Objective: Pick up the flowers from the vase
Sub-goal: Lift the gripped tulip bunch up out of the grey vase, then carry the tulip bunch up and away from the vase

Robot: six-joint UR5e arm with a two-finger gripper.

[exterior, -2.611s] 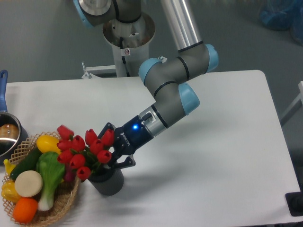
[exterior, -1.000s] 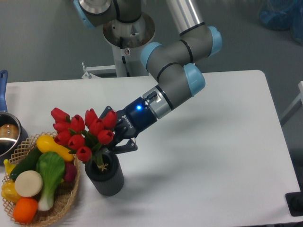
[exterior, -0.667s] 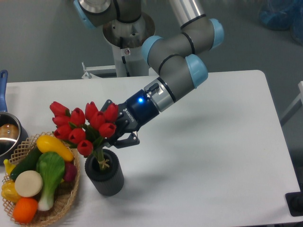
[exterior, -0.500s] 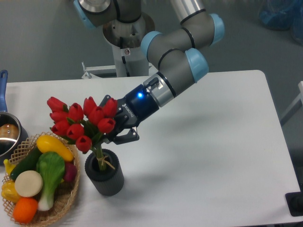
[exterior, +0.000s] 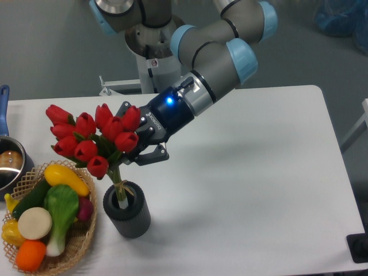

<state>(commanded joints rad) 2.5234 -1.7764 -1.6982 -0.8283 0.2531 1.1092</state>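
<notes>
The flowers (exterior: 92,138), a bunch of red tulip buds with green leaves, are held up above the vase (exterior: 127,211). Only the thin tied stem ends (exterior: 119,191) still reach into its round mouth. The vase is a short dark grey ribbed pot standing upright on the white table. My gripper (exterior: 129,146) is shut on the bunch just below the buds, coming in from the right at a slant. The buds and leaves hide the fingertips.
A wicker basket (exterior: 80,248) of vegetables stands left of the vase, almost touching it. A metal saucepan (exterior: 10,164) with a blue handle sits at the left edge. The arm's base (exterior: 155,52) rises behind the table's far edge.
My gripper has risen with the flowers in it. The stems have slid up out of the vase until only their ends remain inside. The vase has stayed in place.
</notes>
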